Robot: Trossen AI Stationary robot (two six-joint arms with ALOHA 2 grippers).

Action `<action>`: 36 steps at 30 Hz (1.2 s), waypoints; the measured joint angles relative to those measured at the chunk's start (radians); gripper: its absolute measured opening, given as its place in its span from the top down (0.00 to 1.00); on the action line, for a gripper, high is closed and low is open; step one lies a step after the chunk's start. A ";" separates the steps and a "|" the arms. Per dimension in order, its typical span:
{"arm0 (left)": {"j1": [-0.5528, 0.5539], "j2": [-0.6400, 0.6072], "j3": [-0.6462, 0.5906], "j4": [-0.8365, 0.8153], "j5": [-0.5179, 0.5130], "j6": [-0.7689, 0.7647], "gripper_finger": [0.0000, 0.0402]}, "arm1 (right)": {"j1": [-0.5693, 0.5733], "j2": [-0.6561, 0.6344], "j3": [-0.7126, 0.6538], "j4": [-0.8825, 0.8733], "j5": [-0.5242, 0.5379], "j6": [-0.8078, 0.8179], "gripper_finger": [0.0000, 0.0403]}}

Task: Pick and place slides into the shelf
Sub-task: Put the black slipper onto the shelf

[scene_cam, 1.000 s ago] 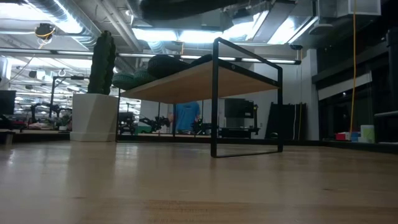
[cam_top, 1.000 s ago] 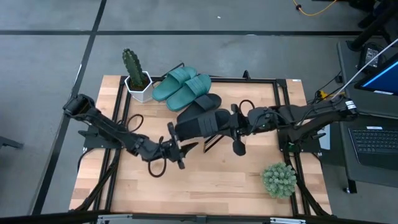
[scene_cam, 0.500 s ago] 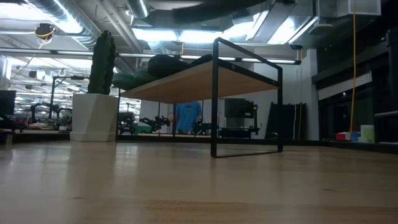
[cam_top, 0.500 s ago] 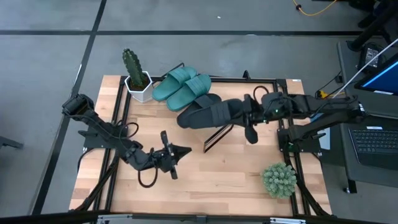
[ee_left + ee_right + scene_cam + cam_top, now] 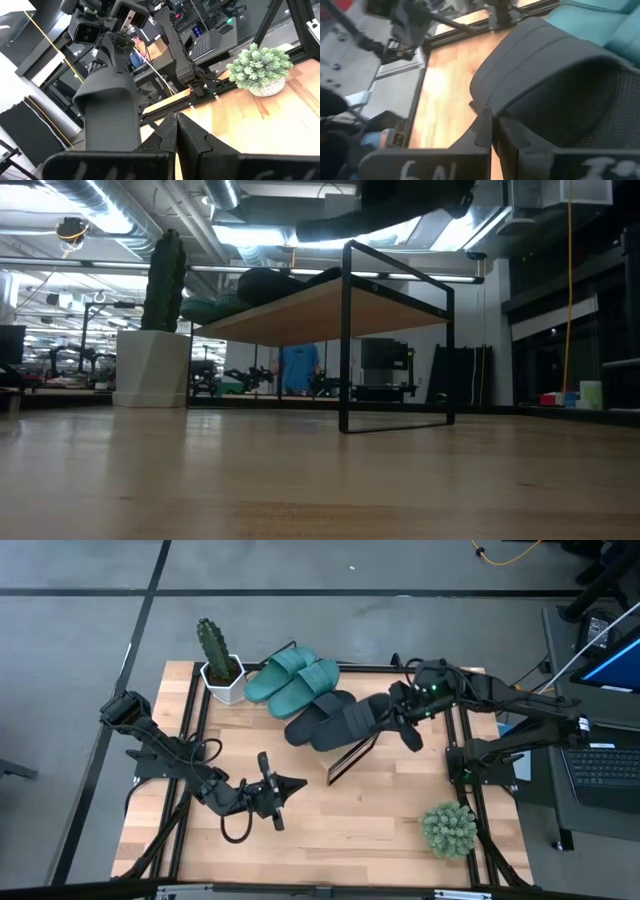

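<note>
Right gripper (image 5: 400, 715) pinches my black slide (image 5: 355, 720) by its strap, carrying it over the shelf (image 5: 345, 762) beside its mate (image 5: 312, 718) for placement.

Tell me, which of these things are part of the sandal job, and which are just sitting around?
Part of the job:
- teal slides, on the shelf
- black slide lying beside them
- second black slide, held by the right gripper

Just sitting around:
- potted cactus
- small bushy plant
- left gripper, empty
</note>
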 joint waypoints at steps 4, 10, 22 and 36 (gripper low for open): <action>0.003 0.000 0.000 0.000 0.000 0.000 1.00 | -0.033 0.001 0.000 -0.015 -0.084 -0.040 0.97; 0.024 0.000 0.000 -0.001 0.001 -0.002 1.00 | -0.066 0.053 0.000 -0.076 -0.117 -0.096 0.98; 0.043 0.000 0.000 -0.018 0.035 -0.030 1.00 | -0.157 0.142 0.000 -0.094 -0.235 -0.162 0.98; 0.043 0.000 0.000 -0.025 0.035 -0.030 1.00 | -0.227 0.143 0.000 -0.078 -0.370 -0.184 0.98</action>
